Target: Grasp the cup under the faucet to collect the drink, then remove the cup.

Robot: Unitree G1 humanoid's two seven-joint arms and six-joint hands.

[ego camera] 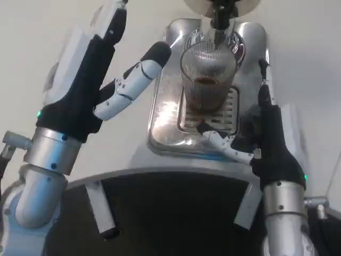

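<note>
Reaching up on the picture's left, the left hand is the biggest thing in view, raised beside the machine with fingers spread and nothing in them, released, apart from the cup. White table runs behind it. Silver drip tray sits center, shiny, with a slotted grate under the cup. Right hand stands at the tray's right edge, black palm upright, one finger pointing up, white fingers stretched left across the tray's front just below the cup; it grasps nothing, fingers apart, whether it touches the tray cannot be told. Clear ribbed cup stands upright on the grate, directly under the black faucet, some dark drink inside, low in the glass. Neither hand touches the cup.
</note>
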